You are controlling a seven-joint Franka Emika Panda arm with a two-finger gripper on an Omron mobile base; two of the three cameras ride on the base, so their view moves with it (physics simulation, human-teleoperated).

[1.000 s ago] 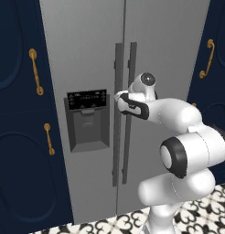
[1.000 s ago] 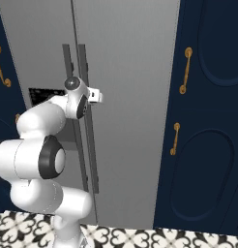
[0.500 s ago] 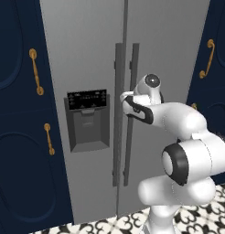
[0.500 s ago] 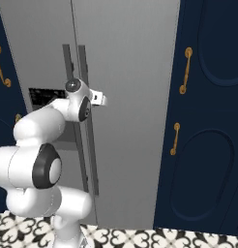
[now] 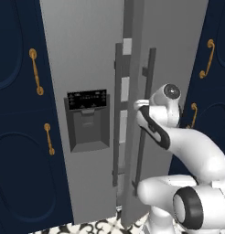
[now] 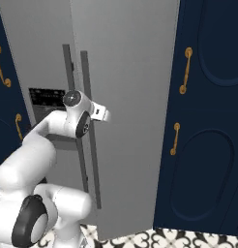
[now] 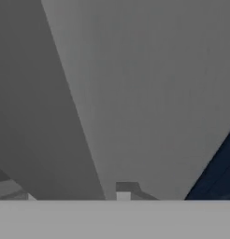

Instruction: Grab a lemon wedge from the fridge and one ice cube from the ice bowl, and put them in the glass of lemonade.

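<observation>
Left cabinets: navy panelled cabinets with gold handles are flanking the appliance.
Fridge: the tall grey two-door fridge is standing centre, black dispenser panel on its left door; the right door is standing ajar, a gap showing at the seam.
Handle: the long dark vertical handle of the right door is lying just beside the wrist.
Gripper: the white arm's gripper is sitting at that handle; whether it is clenching or released, I cannot tell.
Risk: the door is likely opening only partway; a slipping hold could let it swing back.
Right cabinets: matching navy cabinet is bordering the fridge.
</observation>
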